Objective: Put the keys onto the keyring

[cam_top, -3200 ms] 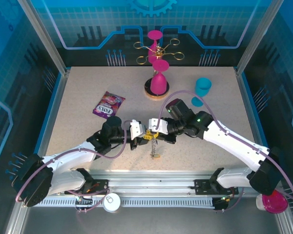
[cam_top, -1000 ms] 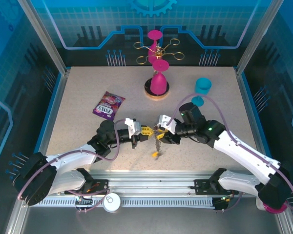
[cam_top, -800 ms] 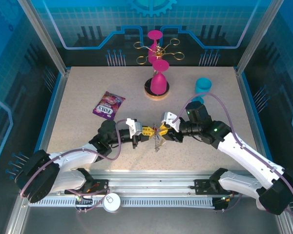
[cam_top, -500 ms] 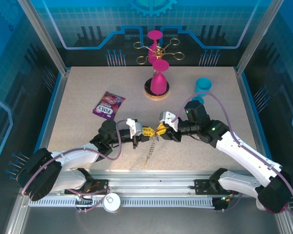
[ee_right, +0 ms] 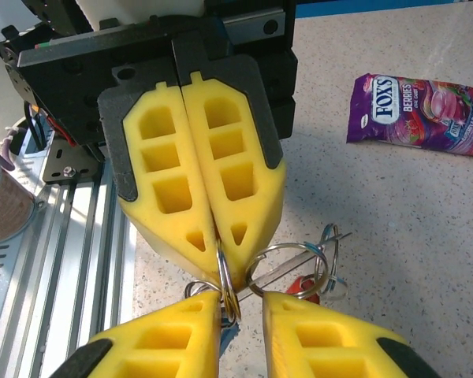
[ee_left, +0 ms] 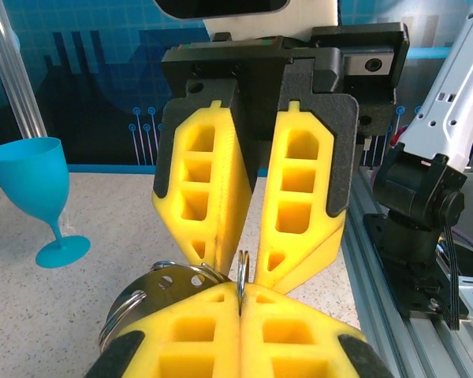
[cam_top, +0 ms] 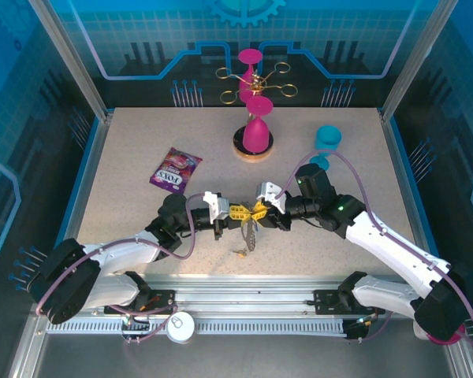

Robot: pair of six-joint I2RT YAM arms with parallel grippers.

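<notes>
Over the table's front middle, my left gripper (cam_top: 235, 213) and right gripper (cam_top: 260, 209) meet tip to tip. My left gripper (ee_left: 240, 290) is shut on a thin silver split ring (ee_left: 242, 272). That ring (ee_right: 229, 287) stands between my right gripper's (ee_right: 240, 299) open fingers, against the left one. A second ring (ee_right: 288, 264) carries a silver key with a red tag (ee_right: 303, 287). A blue tag (ee_right: 230, 332) peeks out below. A perforated metal plate (ee_left: 154, 285) hangs beside my left fingers. The plate dangles under the grippers. I cannot make out the dark loop or the yellow-tagged key.
A purple snack packet (cam_top: 175, 169) lies left of centre, also in the right wrist view (ee_right: 418, 114). Pink glasses on a round stand (cam_top: 257, 134) sit at the back. A blue glass (cam_top: 325, 142) stands back right. The metal rail (ee_right: 63, 260) runs along the near edge.
The hanging plate swung out to the left and has come back under the grippers. Both grippers have stayed tip to tip, the right one shifting only slightly.
</notes>
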